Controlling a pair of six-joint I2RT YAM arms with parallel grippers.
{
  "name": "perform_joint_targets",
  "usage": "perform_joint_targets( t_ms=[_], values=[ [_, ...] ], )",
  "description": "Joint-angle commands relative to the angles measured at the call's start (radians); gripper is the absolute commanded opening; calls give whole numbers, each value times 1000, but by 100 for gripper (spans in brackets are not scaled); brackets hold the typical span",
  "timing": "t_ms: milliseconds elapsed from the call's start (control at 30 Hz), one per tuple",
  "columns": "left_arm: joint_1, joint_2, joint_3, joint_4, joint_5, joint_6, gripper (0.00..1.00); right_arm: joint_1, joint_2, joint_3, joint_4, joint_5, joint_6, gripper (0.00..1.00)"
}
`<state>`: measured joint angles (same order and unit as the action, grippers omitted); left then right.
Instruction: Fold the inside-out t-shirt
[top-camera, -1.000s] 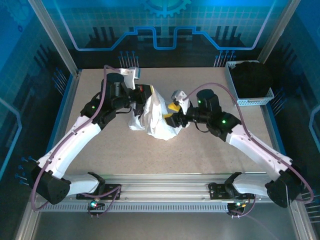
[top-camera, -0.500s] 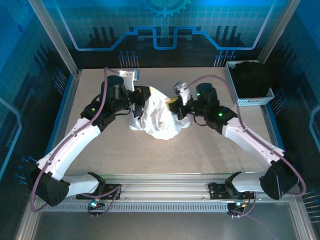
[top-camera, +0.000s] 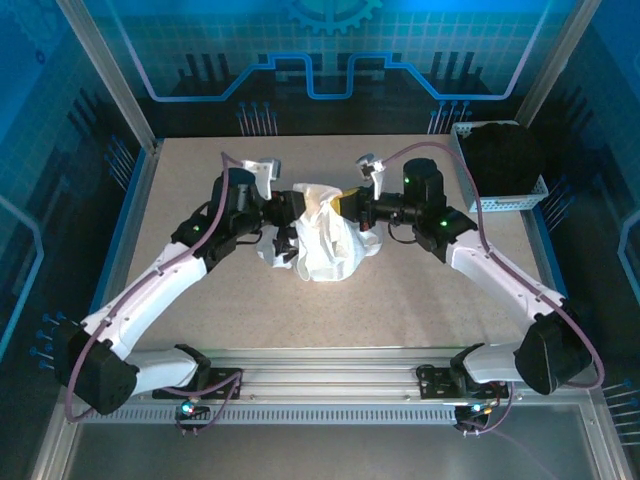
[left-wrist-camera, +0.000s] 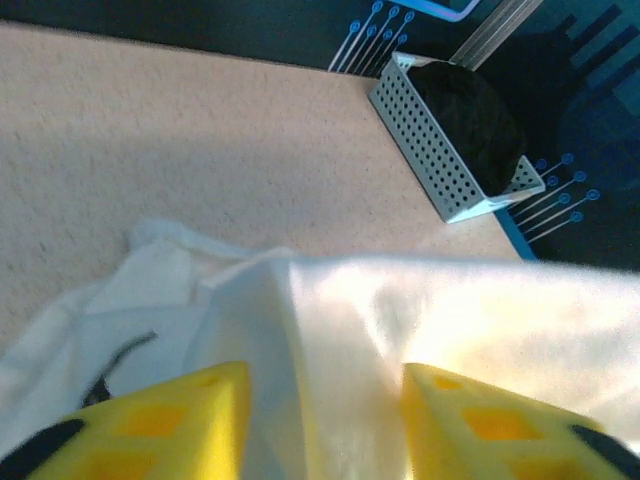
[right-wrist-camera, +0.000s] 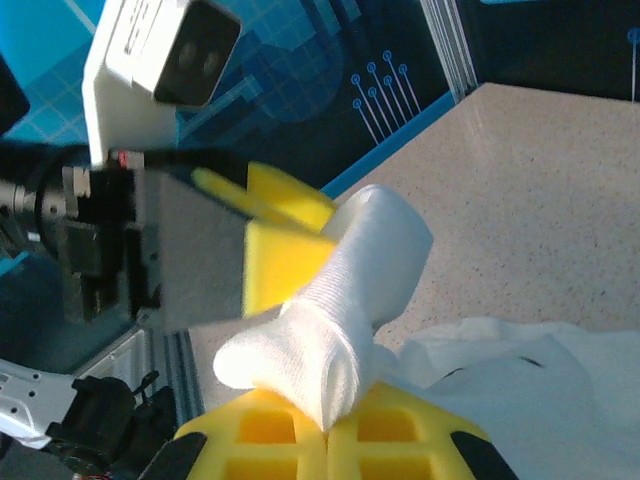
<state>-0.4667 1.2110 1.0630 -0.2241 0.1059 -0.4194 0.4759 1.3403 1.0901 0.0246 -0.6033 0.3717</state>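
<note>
White thin cloth t-shirt (top-camera: 325, 245) bunched on beige worktop (top-camera: 420, 310); right fingers (right-wrist-camera: 270, 425) clamped on its ribbed edge; left fingers (left-wrist-camera: 170, 420) apart, astride its fold.

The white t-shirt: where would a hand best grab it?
Probably the raised fold atop the bunched t-shirt, coming from the left, opposite the right hand pinching its other end. That ridge stands up off the table; the rest hangs crumpled down to it.
</note>
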Motion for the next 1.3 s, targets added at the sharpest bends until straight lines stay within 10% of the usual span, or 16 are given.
perform_joint_targets(
  t_ms=[0,200,667,833,1067,1267],
  values=[
    [3,-92,-66,51,85,-57,56,-15,21,32,44,-31,59,0],
    [-1,-150,-167,55,77,-101,75,-15,35,47,48,-34,108,0],
    [-58,-96,-190,136,64,-66,76,-13,62,123,-40,-54,242,0],
    [-54,-15,-144,163,37,-25,56,-14,62,123,-61,-89,214,0],
    [-42,35,-108,220,105,-4,0,-33,68,147,-153,-116,132,0],
    [6,6,-137,258,271,-72,0,-49,114,280,-513,242,-50,32]
  ],
)
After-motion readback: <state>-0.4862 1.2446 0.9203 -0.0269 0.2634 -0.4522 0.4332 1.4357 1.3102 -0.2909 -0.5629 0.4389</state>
